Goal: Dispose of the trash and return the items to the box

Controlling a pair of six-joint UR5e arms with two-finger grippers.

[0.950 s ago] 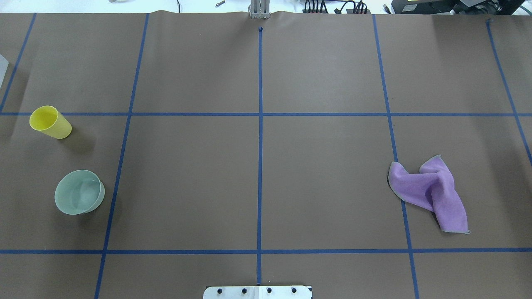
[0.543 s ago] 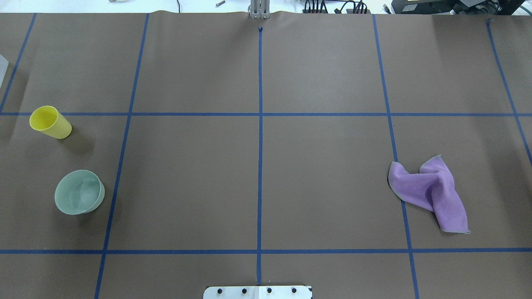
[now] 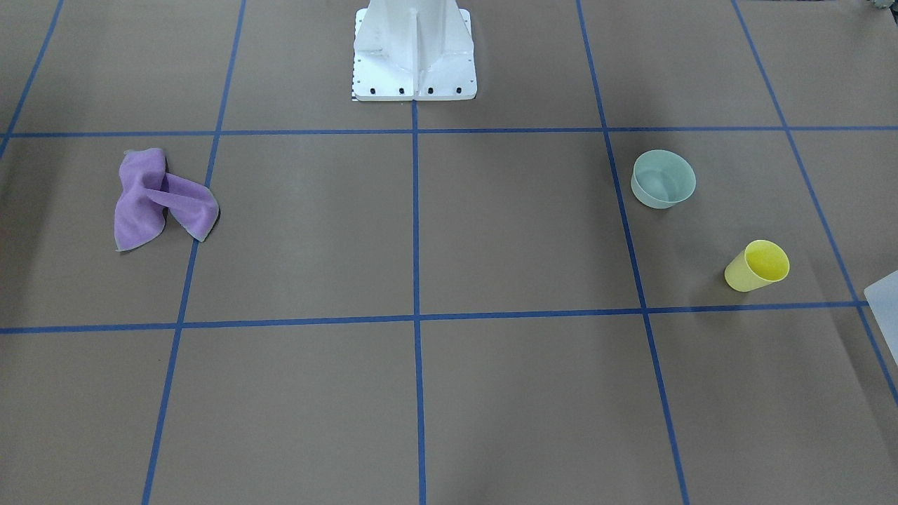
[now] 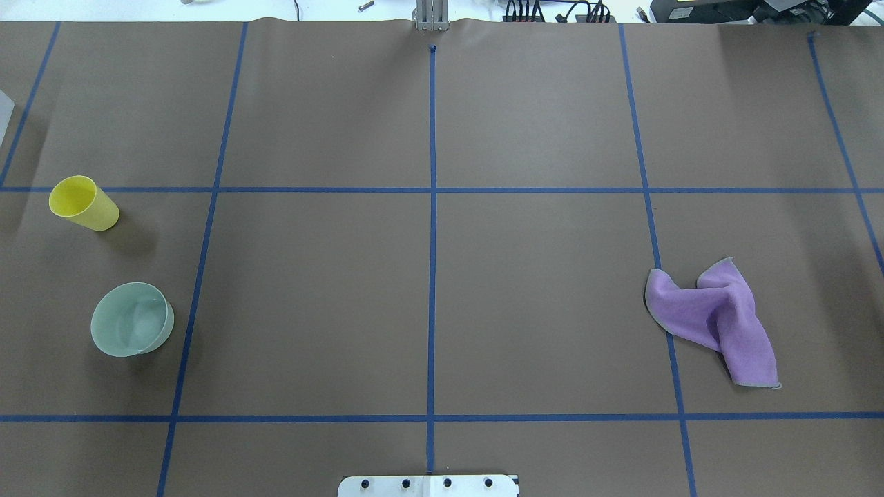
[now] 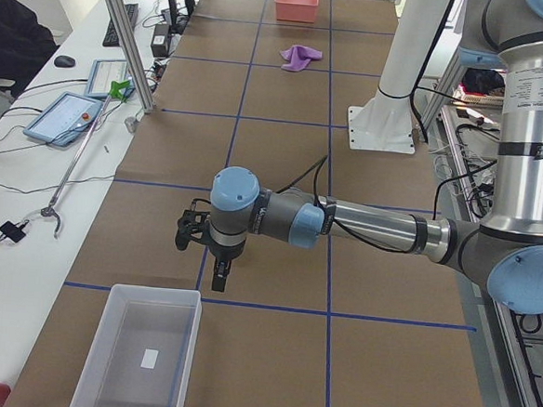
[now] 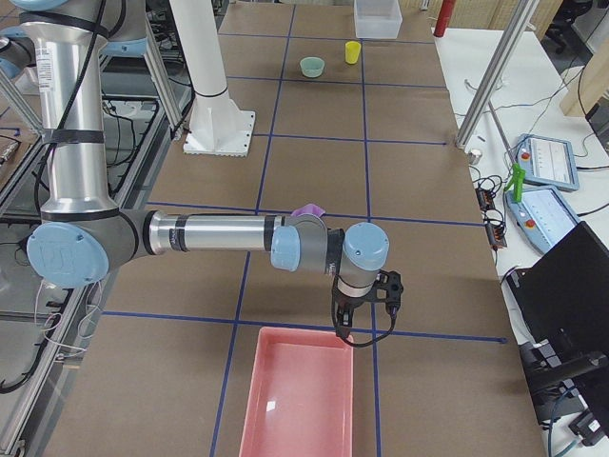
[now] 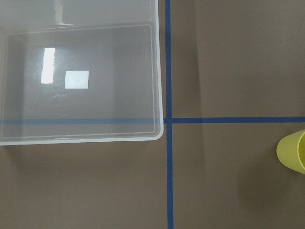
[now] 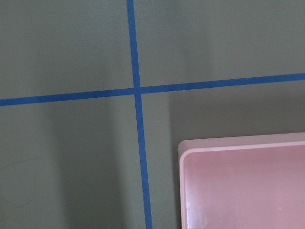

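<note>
**Q:** Log entry, please. What do you have on screen, biggest first?

**A:** I see the brown worktop (image 4: 311, 290), gridded with blue tape (image 4: 432, 276). The white pedestal (image 3: 414, 49) stands at its robot-side edge. In the left-end view the left arm (image 5: 372, 231) is stretched out level and low, with the wrist turned down. The left hand (image 5: 217, 282) hangs just short of the clear bin (image 5: 135, 362). I cannot tell whether its fingers are spread or pressed together. In the right-end view the right arm (image 6: 209, 233) has the same pose. The right hand (image 6: 343, 324) hangs at the near rim of the pink bin (image 6: 300, 400), and again I cannot tell how its fingers stand.

**Q:** And the task items?

**A:** The purple cloth (image 4: 715, 317) lies crumpled on the robot's right side, across a tape line. The green bowl (image 4: 131, 319) sits mouth up on the robot's left side, well apart from the cloth. The yellow cup (image 4: 83, 202) stands upright near the bowl, on the side away from the robot. My left wrist view catches the cup at its right edge and a corner of the clear bin.

**Q:** Any writing or labels?

**A:** There is one white sticker (image 7: 76, 79) on the clear bin's floor. I can read nothing on it.
</note>
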